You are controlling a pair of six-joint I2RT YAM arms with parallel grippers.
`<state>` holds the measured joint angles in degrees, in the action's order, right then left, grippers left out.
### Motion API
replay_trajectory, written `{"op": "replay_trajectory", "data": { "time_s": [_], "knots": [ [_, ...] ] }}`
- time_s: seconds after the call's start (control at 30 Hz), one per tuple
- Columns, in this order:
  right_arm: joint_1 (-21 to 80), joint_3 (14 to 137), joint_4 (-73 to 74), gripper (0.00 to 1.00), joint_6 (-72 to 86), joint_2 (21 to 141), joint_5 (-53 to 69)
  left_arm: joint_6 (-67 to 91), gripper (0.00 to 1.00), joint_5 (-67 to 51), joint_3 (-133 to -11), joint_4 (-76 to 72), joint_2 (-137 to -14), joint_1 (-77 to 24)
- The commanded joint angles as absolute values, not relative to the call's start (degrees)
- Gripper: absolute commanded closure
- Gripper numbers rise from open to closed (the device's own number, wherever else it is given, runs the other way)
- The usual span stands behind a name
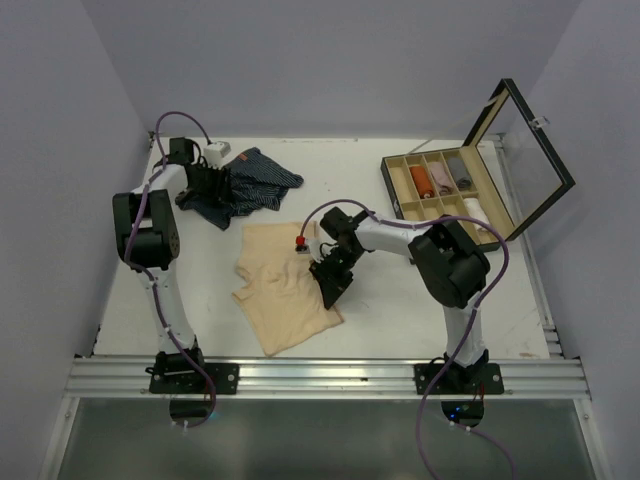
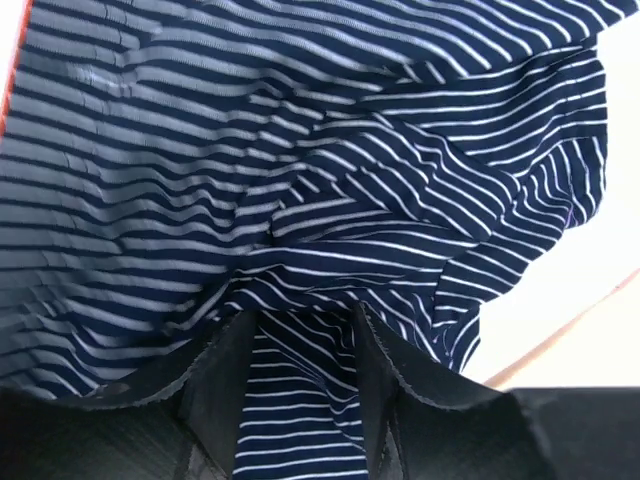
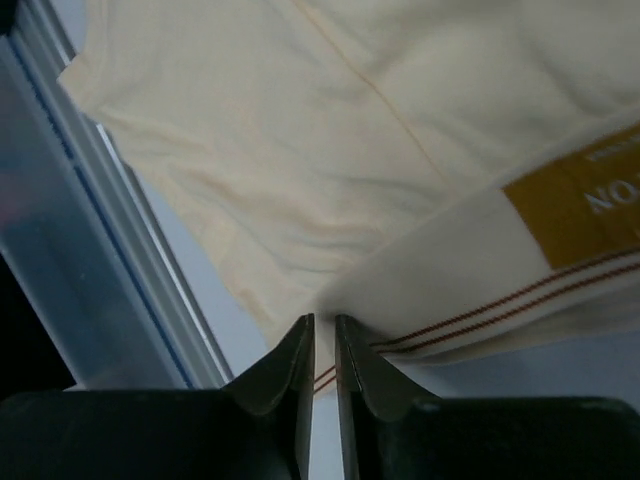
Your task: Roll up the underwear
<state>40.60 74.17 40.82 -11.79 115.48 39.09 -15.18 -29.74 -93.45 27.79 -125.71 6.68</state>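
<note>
Top external view: the beige underwear (image 1: 285, 290) lies spread and rumpled on the table (image 1: 400, 310) between the two arms. The navy striped underwear (image 1: 255, 180) is bunched at the far left.
Right gripper (image 3: 323, 325): the jaws are almost together on the edge of the beige garment's waistband (image 3: 470, 275) (its thin red lines run straight into the gap), at the garment's right side.
Left gripper (image 2: 300, 325): the fingers stand partly apart with a wad of navy cloth between them. The folds gather toward that spot, but it is not a pinch on the cloth.
Wooden box (image 1: 392, 190): far right, with the glass lid up. Several compartments hold small rolls, too small to identify.
Handling: both garments look light, limp and thin, and the cloth wrinkles wherever it is pulled. It will probably drag and fold over itself rather than slide flat.
Where to hold: the waistband looks like the best grip, being the thickest and firmest strip. A pinch at its corner should carry the whole edge along.
Risk: a grip on one thin layer could slip, and a roll started on rumpled cloth would likely come out lopsided (smoothing it first would help).
</note>
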Motion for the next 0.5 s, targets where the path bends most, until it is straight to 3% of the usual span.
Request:
{"op": "replay_trajectory", "data": {
  "time_s": [0.0, 0.2, 0.47],
  "knots": [
    [41.4, 76.79, 50.0, 0.8, -15.72, 113.03, 48.56, -17.39, 0.51, -28.55, -95.45, 28.39, -123.95, 6.68],
    [36.75, 83.39, 40.89, 0.74, -9.77, 107.93, 47.13, -30.48, 0.5, -40.15, -85.61, 32.15, -110.59, 6.59],
    [27.96, 104.57, 40.87, 0.59, -10.54, 121.72, 36.04, -37.27, 0.49, -43.24, -81.13, 38.41, -108.46, 2.82]
  ]
}}
